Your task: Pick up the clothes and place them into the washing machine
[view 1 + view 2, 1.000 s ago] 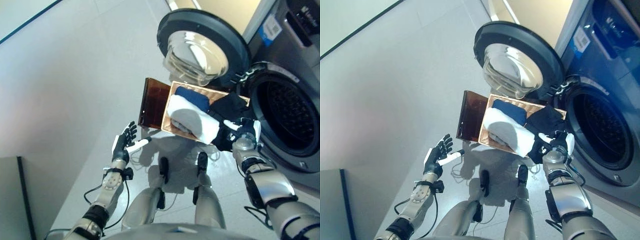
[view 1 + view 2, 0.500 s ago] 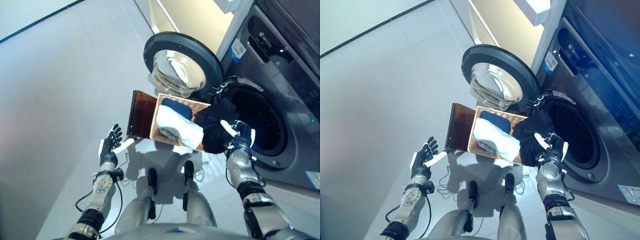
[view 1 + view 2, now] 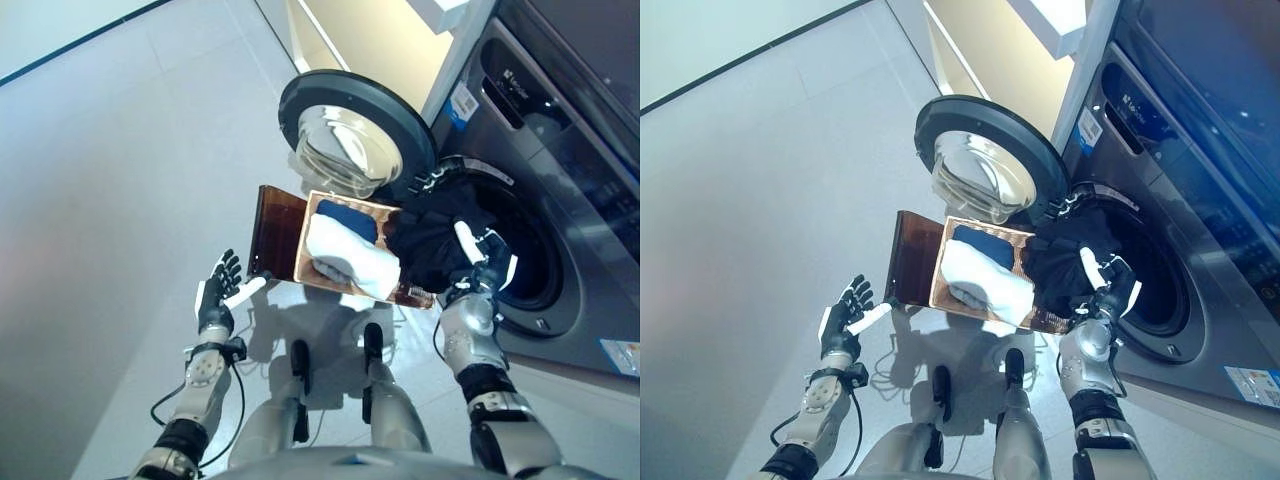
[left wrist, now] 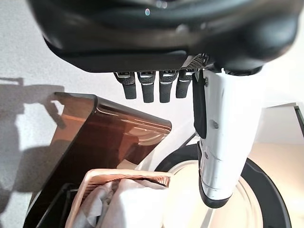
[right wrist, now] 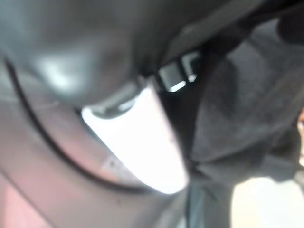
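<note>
Three garments show — a black one point(image 3: 432, 245) bunched at the right hand point(image 3: 487, 262), partly over the washer point(image 3: 560, 200) mouth, plus a white one point(image 3: 350, 258) and a blue one point(image 3: 350, 217) in the basket point(image 3: 300, 250) just left of that hand. The right wrist view is partly blocked by the hand's bulk, but its fingers pinch the black cloth; only the white thumb stands clear against it. The left hand point(image 3: 218, 296) hangs well apart, raised, fingers spread and empty — one open door point(image 3: 345, 135) beyond the basket.
</note>
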Robot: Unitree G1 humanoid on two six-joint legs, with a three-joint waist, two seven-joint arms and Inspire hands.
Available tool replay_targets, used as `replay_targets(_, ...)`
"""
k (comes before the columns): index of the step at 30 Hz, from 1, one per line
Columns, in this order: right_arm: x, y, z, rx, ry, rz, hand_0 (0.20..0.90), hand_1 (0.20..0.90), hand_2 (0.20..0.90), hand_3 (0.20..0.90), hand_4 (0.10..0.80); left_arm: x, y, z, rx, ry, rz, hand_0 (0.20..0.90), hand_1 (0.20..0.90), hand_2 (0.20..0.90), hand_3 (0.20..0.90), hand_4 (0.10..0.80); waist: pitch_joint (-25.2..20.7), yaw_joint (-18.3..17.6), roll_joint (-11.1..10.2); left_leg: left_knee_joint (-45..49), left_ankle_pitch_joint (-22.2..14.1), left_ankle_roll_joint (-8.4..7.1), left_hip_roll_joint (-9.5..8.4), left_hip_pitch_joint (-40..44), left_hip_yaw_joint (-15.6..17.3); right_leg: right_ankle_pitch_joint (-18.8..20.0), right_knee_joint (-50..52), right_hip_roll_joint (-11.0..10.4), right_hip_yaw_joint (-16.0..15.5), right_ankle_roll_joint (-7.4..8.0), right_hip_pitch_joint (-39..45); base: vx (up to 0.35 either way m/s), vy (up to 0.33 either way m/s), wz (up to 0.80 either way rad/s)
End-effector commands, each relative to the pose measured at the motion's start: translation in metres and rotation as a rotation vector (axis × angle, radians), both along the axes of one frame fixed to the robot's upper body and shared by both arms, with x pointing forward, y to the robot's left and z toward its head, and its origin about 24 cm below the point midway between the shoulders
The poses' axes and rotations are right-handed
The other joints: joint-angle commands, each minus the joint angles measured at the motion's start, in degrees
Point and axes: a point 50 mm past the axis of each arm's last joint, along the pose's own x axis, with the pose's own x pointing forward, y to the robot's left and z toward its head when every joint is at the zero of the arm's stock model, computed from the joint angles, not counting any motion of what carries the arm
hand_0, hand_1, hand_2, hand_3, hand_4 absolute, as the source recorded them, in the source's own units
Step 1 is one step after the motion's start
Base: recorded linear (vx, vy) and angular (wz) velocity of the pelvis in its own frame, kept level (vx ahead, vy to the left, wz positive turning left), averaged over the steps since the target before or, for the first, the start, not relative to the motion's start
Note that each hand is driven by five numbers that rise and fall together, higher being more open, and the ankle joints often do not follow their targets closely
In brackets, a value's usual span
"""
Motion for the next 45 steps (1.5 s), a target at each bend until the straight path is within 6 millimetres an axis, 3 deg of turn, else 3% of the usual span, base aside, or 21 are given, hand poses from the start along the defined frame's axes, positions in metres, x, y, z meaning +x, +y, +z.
replay_targets(1,0.006,-0.02,0.025,0.062,-0.202,-0.186,0.2,0.2,0.2,0.2,0.3,0.015,0.004,0.019,0.03,-0.141,0.018,0.9,0.9,0.9,0.9,0.8,-3.3,1.2,0.2,-0.4,-5.3,-5.32,-0.27,3.3,0.6,-4.9,-0.2,-1.8,-0.3,2.72,4.0,0.0,0.0,0.0)
replay_targets(5,0.012,-0.032,0.017,0.238,-0.204,-0.339,0.2,0.2,0.2,0.2,0.3,0.013,-0.005,0.016,0.017,-0.129,-0.017,0.9,0.9,0.9,0.9,0.8,-2.8,2.1,1.9,-0.4,-5.1,-5.43,-0.37,2.5,0.6,-4.9,-0.2,-1.9,0.0,2.58,3.0,0.0,0.0,0.0)
replay_targets(11,0.022,-0.062,0.031,0.43,-0.311,-0.502,0.2,0.2,0.2,0.2,0.3,0.014,-0.02,0.018,-0.017,-0.138,-0.096,0.9,0.9,0.9,0.9,0.8,-2.2,3.5,4.6,-0.4,-4.9,-5.84,-0.64,1.0,0.4,-4.9,-0.2,-2.1,0.3,2.38,1.5,0.006,-0.019,0.03)
replay_targets(15,0.027,-0.107,0.074,0.389,-0.398,-0.566,0.2,0.2,0.2,0.2,0.3,0.014,-0.03,0.024,-0.035,-0.171,-0.176,0.9,0.9,0.9,0.9,0.8,-2.0,5.0,7.2,-0.4,-4.3,-6.53,-0.73,-0.7,0.3,-4.9,-0.1,-2.3,0.2,2.05,-0.2,0.033,-0.056,0.06)
replay_targets(18,0.03,-0.121,0.093,0.348,-0.417,-0.56,0.2,0.2,0.2,0.2,0.3,0.015,-0.035,0.027,-0.049,-0.182,-0.201,0.9,0.9,0.9,0.9,0.8,-1.9,5.5,8.0,-0.4,-4.0,-6.86,-0.6,-1.5,0.4,-4.9,-0.1,-2.1,0.3,1.82,-1.1,0.031,-0.07,0.04)
replay_targets(20,0.03,-0.14,0.122,0.277,-0.445,-0.558,0.2,0.2,0.2,0.2,0.3,0.013,-0.04,0.028,-0.066,-0.191,-0.234,0.9,0.9,0.9,0.9,0.8,-1.5,6.0,8.7,-0.4,-3.4,-7.51,-0.32,-2.6,0.3,-4.8,0.3,-1.9,0.3,1.49,-2.4,0.043,-0.099,0.06)
replay_targets(22,0.028,-0.147,0.13,0.261,-0.453,-0.569,0.2,0.2,0.2,0.2,0.3,0.014,-0.042,0.03,-0.071,-0.198,-0.246,0.9,0.9,0.9,0.9,0.8,-1.6,6.2,9.0,-0.4,-3.2,-7.75,-0.15,-3.2,0.3,-5.0,0.7,-1.9,0.3,1.36,-3.1,0.023,-0.07,0.1)
replay_targets(23,0.024,-0.16,0.149,0.223,-0.482,-0.589,0.2,0.2,0.2,0.2,0.3,0.015,-0.043,0.034,-0.076,-0.218,-0.263,0.9,0.9,0.9,0.9,0.8,-1.2,6.3,9.5,-0.4,-2.8,-8.29,-0.08,-3.8,0.2,-5.3,1.1,-1.7,0.3,1.15,-4.1,0.008,-0.059,0.11)
replay_targets(24,0.024,-0.161,0.151,0.221,-0.483,-0.59,0.2,0.2,0.2,0.2,0.3,0.015,-0.044,0.035,-0.079,-0.22,-0.265,0.9,0.9,0.9,0.9,0.8,-1.2,6.3,9.6,-0.4,-2.8,-8.33,-0.07,-3.9,0.1,-5.4,1.3,-1.7,0.2,1.12,-4.2,0.01,-0.103,0.23)
replay_targets(26,0.015,-0.181,0.185,0.16,-0.509,-0.637,0.2,0.2,0.2,0.2,0.3,0.018,-0.046,0.044,-0.078,-0.262,-0.298,0.9,0.9,0.9,0.9,0.8,-0.8,6.7,10.6,-0.4,-2.1,-9.12,-0.2,-5.6,-0.3,-5.5,2.2,-1.9,0.0,0.91,-6.1,-0.01,-0.067,0.23)
replay_targets(27,0.015,-0.181,0.186,0.159,-0.51,-0.637,0.2,0.2,0.2,0.2,0.3,0.018,-0.047,0.045,-0.08,-0.263,-0.298,0.9,0.9,0.9,0.9,0.8,-0.9,6.7,10.7,-0.4,-2.0,-9.12,-0.21,-5.7,-0.4,-5.6,2.2,-1.9,-0.1,0.91,-6.3,-0.016,-0.054,0.21)
replay_targets(28,0.01,-0.191,0.209,0.108,-0.523,-0.659,0.2,0.2,0.2,0.2,0.3,0.02,-0.047,0.05,-0.075,-0.288,-0.31,0.9,0.9,0.9,0.9,0.8,-0.6,6.8,11.1,-0.4,-1.6,-9.65,-0.37,-6.9,-0.6,-5.5,2.9,-2.0,-0.1,0.88,-7.6,-0.015,-0.051,0.16)
replay_targets(31,0.001,-0.201,0.233,0.053,-0.535,-0.688,0.2,0.2,0.2,0.2,0.3,0.022,-0.049,0.058,-0.071,-0.324,-0.326,0.9,0.9,0.9,0.9,0.8,-0.6,7.0,11.7,-0.4,-1.1,-10.09,-0.37,-8.3,-0.8,-5.7,4.0,-2.2,-0.2,0.85,-9.4,-0.01,-0.041,0.13)
replay_targets(32,-0.009,-0.209,0.259,-0.011,-0.558,-0.715,0.2,0.2,0.2,0.2,0.3,0.023,-0.047,0.064,-0.063,-0.347,-0.335,0.9,0.9,0.9,0.9,0.8,-0.5,7.1,11.7,-0.4,-0.9,-10.4,-0.49,-9.0,-1.1,-5.7,4.7,-2.2,-0.3,0.85,-10.4,0.0,-0.039,0.1)
replay_targets(33,-0.009,-0.209,0.264,-0.017,-0.56,-0.715,0.2,0.2,0.2,0.2,0.3,0.024,-0.049,0.065,-0.069,-0.352,-0.334,0.9,0.9,0.9,0.9,0.8,-0.6,7.2,12.1,-0.4,-0.8,-10.41,-0.48,-9.4,-1.1,-5.9,5.1,-2.2,-0.3,0.84,-11.0,-0.008,-0.037,0.08)
replay_targets(35,-0.022,-0.214,0.306,-0.112,-0.618,-0.738,0.2,0.2,0.2,0.2,0.3,0.025,-0.046,0.073,-0.063,-0.383,-0.332,0.9,0.9,0.9,0.9,0.8,-0.5,7.2,12.3,-0.4,-0.6,-10.82,-0.52,-11.0,-1.2,-6.0,6.8,-2.1,0.3,0.67,-13.7,-0.014,-0.031,0.06)
replay_targets(36,-0.022,-0.214,0.308,-0.113,-0.619,-0.737,0.2,0.2,0.2,0.2,0.3,0.025,-0.046,0.073,-0.065,-0.384,-0.331,0.9,0.9,0.9,0.9,0.8,-0.5,7.1,12.3,-0.4,-0.5,-10.81,-0.54,-11.2,-1.2,-6.0,6.9,-2.2,0.3,0.67,-13.9,0.0,-0.029,0.03)
replay_targets(38,-0.033,-0.21,0.347,-0.267,-0.659,-0.741,0.2,0.2,0.2,0.2,0.3,0.027,-0.042,0.077,-0.049,-0.401,-0.32,0.9,0.9,0.9,0.9,0.8,-0.2,6.7,11.7,-0.4,-0.4,-11.34,-0.4,-12.2,-1.2,-6.3,8.2,-2.0,0.4,0.63,-15.9,-0.003,-0.034,0.06)
replay_targets(39,-0.032,-0.209,0.349,-0.269,-0.661,-0.741,0.2,0.2,0.2,0.2,0.3,0.027,-0.042,0.077,-0.051,-0.403,-0.319,0.9,0.9,0.9,0.9,0.8,-0.2,6.6,11.9,-0.4,-0.3,-11.35,-0.43,-12.5,-1.2,-6.2,8.4,-2.0,0.4,0.62,-16.1,-0.007,-0.032,0.06)
replay_targets(41,-0.038,-0.2,0.375,-0.276,-0.785,-0.755,0.2,0.2,0.2,0.2,0.3,0.029,-0.042,0.078,-0.058,-0.403,-0.304,0.9,0.9,0.9,0.9,0.8,0.1,5.7,11.5,-0.4,-0.3,-11.59,-0.49,-13.1,-1.2,-6.5,9.4,-1.8,0.6,0.61,-17.3,0.0,0.0,0.0)
replay_targets(45,-0.05,-0.195,0.394,-0.253,-0.888,-0.813,0.2,0.2,0.2,0.2,0.3,0.029,-0.039,0.077,-0.056,-0.398,-0.289,0.9,0.9,0.9,0.9,0.8,-0.6,5.4,11.6,-0.4,-0.5,-11.72,-0.71,-13.4,-1.7,-6.9,9.6,-1.9,0.5,0.75,-17.3,0.038,0.003,0.07)
